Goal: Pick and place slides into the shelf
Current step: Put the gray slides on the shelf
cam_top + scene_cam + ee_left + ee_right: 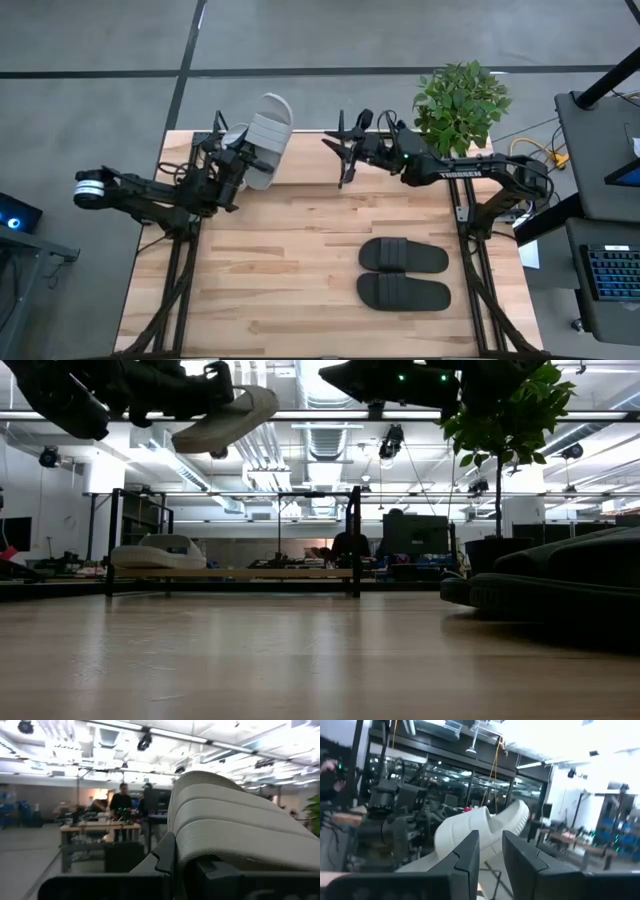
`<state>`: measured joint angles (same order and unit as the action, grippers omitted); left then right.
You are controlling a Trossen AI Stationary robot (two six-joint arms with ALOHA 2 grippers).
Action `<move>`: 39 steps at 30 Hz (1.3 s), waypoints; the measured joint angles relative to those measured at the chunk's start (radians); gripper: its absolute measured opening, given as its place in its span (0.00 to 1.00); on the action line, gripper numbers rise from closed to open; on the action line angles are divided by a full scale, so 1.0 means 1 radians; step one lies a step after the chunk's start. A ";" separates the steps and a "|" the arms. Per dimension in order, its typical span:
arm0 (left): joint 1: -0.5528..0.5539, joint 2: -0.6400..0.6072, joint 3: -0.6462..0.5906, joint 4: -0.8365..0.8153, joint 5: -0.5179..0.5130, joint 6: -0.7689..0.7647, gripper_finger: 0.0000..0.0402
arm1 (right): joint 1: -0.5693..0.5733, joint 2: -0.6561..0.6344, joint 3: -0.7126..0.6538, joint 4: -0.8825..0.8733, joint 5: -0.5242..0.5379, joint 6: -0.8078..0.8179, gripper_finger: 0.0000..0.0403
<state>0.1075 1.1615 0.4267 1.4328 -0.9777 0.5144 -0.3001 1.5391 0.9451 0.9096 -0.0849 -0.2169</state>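
your desk (300, 250) lies mostly bare across its middle and left side; the shelf (230, 575) lines the far edge with one grey-white slide (155, 552) on its board; a potted plant (460, 105) crowds the far right corner; the black pair (403, 273) rests near the right frame; your left gripper (235, 165), clamped tight, holds the other grey-white slide (265, 135) raised over the far left edge; your right gripper (345, 150) hovers beside it, fingers slightly parted, holding nothing.

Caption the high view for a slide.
Left gripper holds a grey-white slide over the table's far edge; right gripper hovers empty beside it; black pair waits.
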 joint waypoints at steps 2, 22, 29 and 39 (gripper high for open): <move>0.003 0.007 0.004 0.000 0.017 0.000 0.00 | -0.001 -0.001 0.010 -0.024 0.000 0.052 0.20; 0.059 0.068 0.038 0.138 0.202 0.049 0.00 | 0.000 0.001 0.180 -0.399 0.000 0.516 0.52; 0.072 0.091 0.107 0.138 0.298 0.043 0.00 | 0.001 0.002 0.146 -0.343 0.000 0.561 0.55; 0.076 0.222 0.178 0.134 0.340 0.077 0.00 | 0.001 -0.002 0.145 -0.282 0.000 0.557 0.56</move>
<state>0.1831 1.3831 0.6048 1.5672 -0.6374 0.5919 -0.2989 1.5373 1.0904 0.6276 -0.0850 0.3400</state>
